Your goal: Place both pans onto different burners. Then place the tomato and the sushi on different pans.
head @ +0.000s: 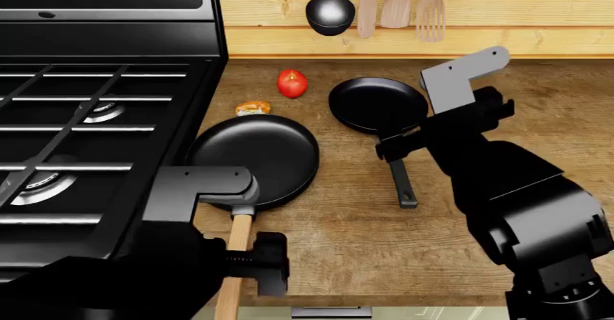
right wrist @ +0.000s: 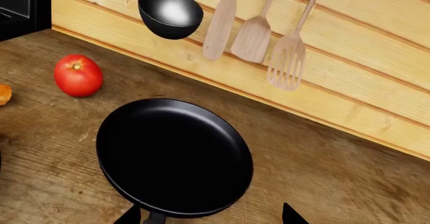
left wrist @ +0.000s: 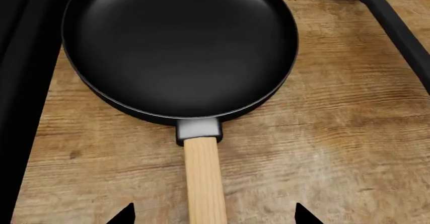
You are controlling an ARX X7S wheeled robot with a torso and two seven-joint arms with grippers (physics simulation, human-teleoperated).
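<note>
- Right, nearest us our left gripper hovers over the larger pan's wooden handle, fingers spread either side of it, nothing held.
- That handle's long axis runs from the surface's near edge away toward the back wall, bowl at the far end; the larger pan sits on wood, just beside the stove, not on a burner.
- Risk, we judge: closing so far down the handle, the heavy bowl could droop or twist and catch a grate.
- Our right gripper hangs above the smaller pan, fingers apart, empty; its thin black handle points back toward us.
- Farther off, the sushi lies near the larger pan's rim, where a careless lift might nudge it; the tomato sits beyond.
</note>
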